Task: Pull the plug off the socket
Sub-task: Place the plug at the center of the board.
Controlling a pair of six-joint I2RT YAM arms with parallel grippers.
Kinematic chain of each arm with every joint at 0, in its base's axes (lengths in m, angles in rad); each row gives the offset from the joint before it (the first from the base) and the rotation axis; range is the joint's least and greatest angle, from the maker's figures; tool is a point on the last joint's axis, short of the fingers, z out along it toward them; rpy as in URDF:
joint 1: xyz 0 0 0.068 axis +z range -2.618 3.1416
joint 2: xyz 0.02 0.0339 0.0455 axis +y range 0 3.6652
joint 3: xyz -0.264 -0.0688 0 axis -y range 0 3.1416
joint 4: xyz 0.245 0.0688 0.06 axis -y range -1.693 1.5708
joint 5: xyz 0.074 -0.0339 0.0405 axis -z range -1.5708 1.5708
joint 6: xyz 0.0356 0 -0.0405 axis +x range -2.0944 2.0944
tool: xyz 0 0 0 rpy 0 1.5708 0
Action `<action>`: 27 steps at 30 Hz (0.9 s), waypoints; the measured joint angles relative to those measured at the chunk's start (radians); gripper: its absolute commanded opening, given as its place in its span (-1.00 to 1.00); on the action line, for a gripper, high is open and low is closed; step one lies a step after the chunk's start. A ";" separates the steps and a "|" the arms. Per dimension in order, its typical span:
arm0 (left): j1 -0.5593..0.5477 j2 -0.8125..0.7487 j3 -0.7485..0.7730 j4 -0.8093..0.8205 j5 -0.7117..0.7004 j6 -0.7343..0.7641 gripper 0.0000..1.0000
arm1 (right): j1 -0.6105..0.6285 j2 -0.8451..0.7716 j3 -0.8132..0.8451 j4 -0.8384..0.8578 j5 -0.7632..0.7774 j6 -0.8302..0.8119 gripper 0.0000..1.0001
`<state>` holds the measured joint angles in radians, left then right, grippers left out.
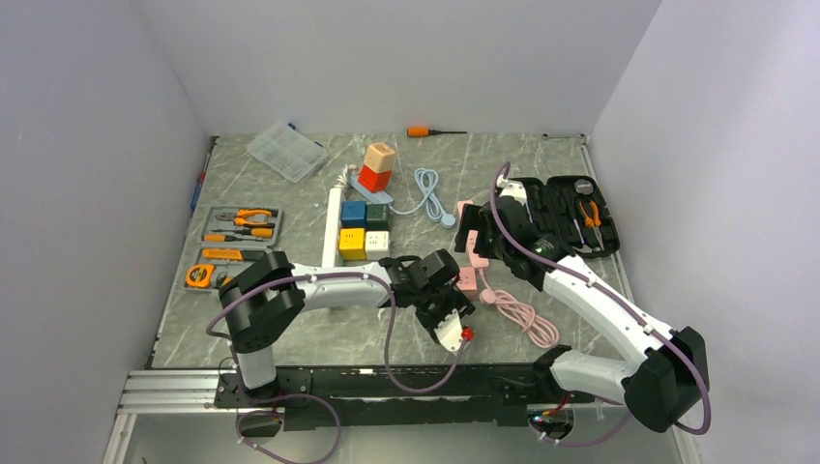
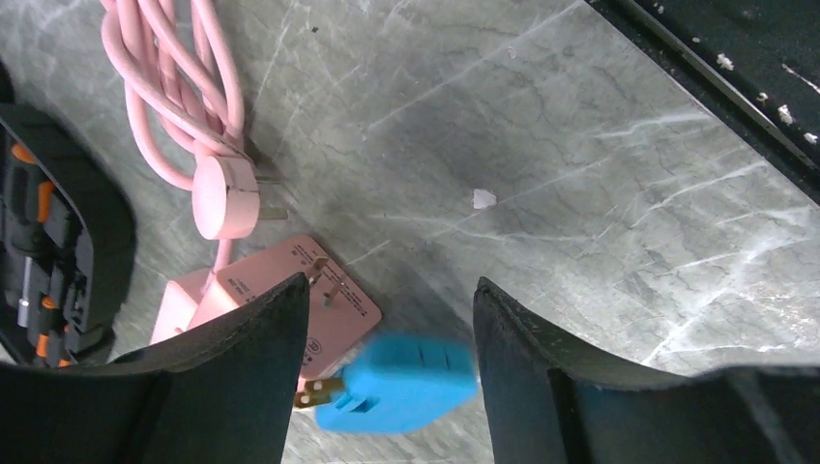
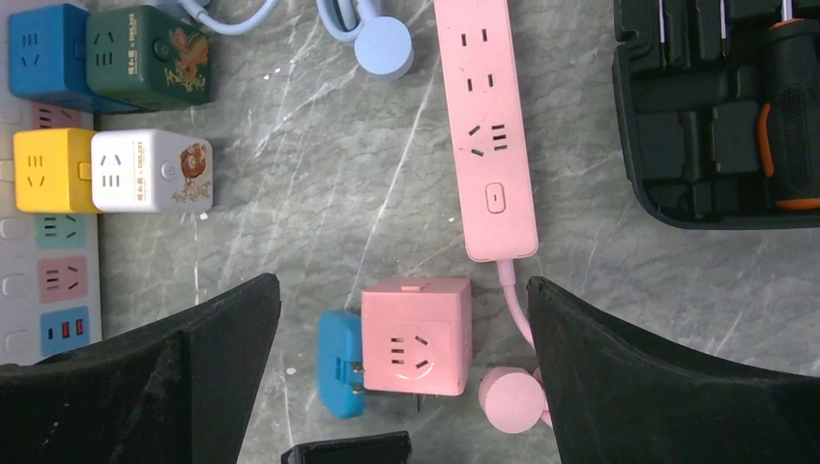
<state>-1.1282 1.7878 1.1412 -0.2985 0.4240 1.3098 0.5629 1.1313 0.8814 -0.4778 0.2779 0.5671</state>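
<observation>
Grey marbled table (image 1: pixel 541 174). Left arm stretched low to the right; left gripper (image 2: pixel 390 290) jaws parted, blue plug (image 2: pixel 396 382) lying between them (prongs bare), just beside pink cube socket (image 3: pixel 416 336). Right gripper (image 3: pixel 401 282) gapes wide above, holding nothing. Pink power strip (image 3: pixel 488 126) and coiled pink cable (image 2: pixel 164 87) nearby.

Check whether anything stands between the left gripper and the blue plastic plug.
Nothing visible does. The blue plastic plug lies directly inside the open left gripper, its brass prongs showing beside the pink cube socket.
</observation>
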 measured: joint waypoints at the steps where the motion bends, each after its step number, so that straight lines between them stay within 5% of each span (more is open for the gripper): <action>1: -0.001 0.004 0.005 -0.006 -0.006 -0.013 0.43 | -0.002 -0.003 -0.001 0.000 0.000 0.000 0.99; 6: -0.002 -0.004 0.034 -0.039 -0.052 -0.077 0.53 | -0.005 -0.010 -0.001 0.000 0.000 -0.007 1.00; 8: 0.006 -0.031 0.040 -0.070 -0.071 -0.112 0.78 | -0.006 -0.014 -0.001 0.000 0.001 -0.011 1.00; 13: 0.067 -0.111 0.175 -0.242 -0.086 -0.238 0.81 | -0.006 -0.018 -0.001 0.000 0.001 -0.022 0.99; 19: 0.279 -0.156 0.438 -0.425 -0.095 -0.473 0.81 | -0.019 0.002 0.036 0.032 0.025 -0.031 0.99; 27: 0.661 -0.168 0.388 -0.424 -0.199 -0.768 0.79 | -0.012 0.042 0.066 0.003 0.020 -0.053 0.99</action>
<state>-0.4675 1.6196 1.5288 -0.7227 0.2249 0.5415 0.5510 1.1732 0.9478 -0.4744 0.2977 0.5140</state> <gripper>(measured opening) 0.901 0.994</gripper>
